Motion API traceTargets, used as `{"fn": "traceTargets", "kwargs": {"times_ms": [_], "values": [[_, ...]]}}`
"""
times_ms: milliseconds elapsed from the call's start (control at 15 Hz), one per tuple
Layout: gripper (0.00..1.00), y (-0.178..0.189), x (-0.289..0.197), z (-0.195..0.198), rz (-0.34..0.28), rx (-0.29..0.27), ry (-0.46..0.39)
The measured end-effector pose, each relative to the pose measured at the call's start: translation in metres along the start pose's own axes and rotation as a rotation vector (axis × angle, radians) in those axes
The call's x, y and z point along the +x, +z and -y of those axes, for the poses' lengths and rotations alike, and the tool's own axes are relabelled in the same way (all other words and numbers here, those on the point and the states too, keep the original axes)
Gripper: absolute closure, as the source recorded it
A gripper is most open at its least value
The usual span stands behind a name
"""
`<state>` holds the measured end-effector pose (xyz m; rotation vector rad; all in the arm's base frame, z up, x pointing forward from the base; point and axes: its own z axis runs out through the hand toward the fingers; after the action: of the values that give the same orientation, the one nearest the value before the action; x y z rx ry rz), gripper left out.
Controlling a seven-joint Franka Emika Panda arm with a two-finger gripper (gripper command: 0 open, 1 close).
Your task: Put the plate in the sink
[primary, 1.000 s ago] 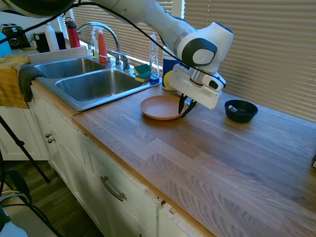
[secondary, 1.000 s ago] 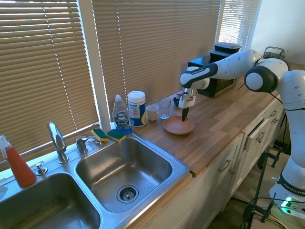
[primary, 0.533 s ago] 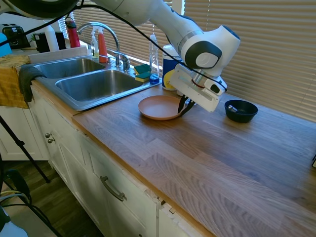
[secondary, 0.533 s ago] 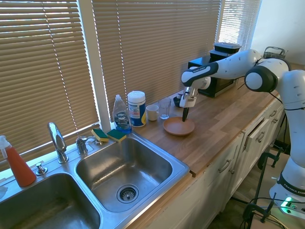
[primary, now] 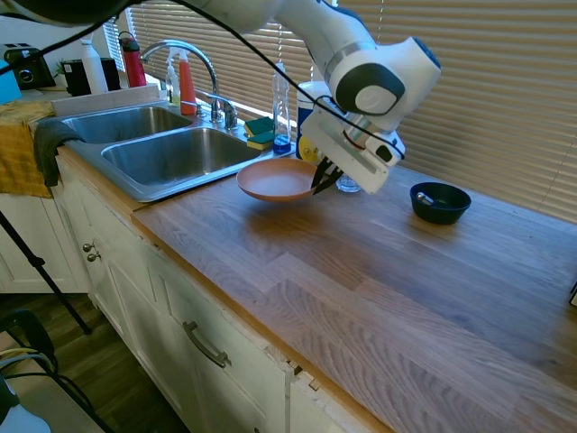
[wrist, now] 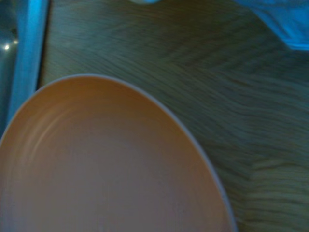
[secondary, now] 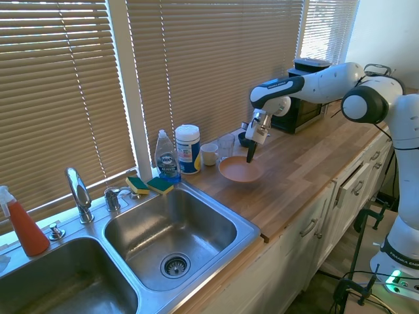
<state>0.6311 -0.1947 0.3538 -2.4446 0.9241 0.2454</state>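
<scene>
Transfer phase. The plate [primary: 279, 179], pinched at its rim by the closed gripper [primary: 324, 178], hangs just above the counter [primary: 379, 271], with the sink [primary: 171, 155] at its 9 o'clock. It should be kept level and clear the basin lip before lowering. The arm reaches in from 11 o'clock, fingers angled downward.

Peach-orange plate [primary: 278, 180], held clear of the counter, near the empty steel sink [primary: 171, 155].
</scene>
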Motion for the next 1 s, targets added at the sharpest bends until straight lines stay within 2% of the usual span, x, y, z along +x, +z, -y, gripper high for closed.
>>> {"fn": "traceTargets", "kwargs": {"times_ms": [200, 400, 600, 800, 1000], "values": [[1.0, -0.002, -0.051, 0.051, 0.004, -0.008, 0.014], [1.0, 0.016, -0.103, 0.104, -0.002, -0.022, 0.036], [1.0, 0.026, -0.135, 0.133, -0.019, -0.029, 0.097], [1.0, 0.034, -0.142, 0.145, -0.035, -0.042, 0.076], [1.0, 0.067, -0.165, 0.181, -0.045, -0.044, 0.014]]}}
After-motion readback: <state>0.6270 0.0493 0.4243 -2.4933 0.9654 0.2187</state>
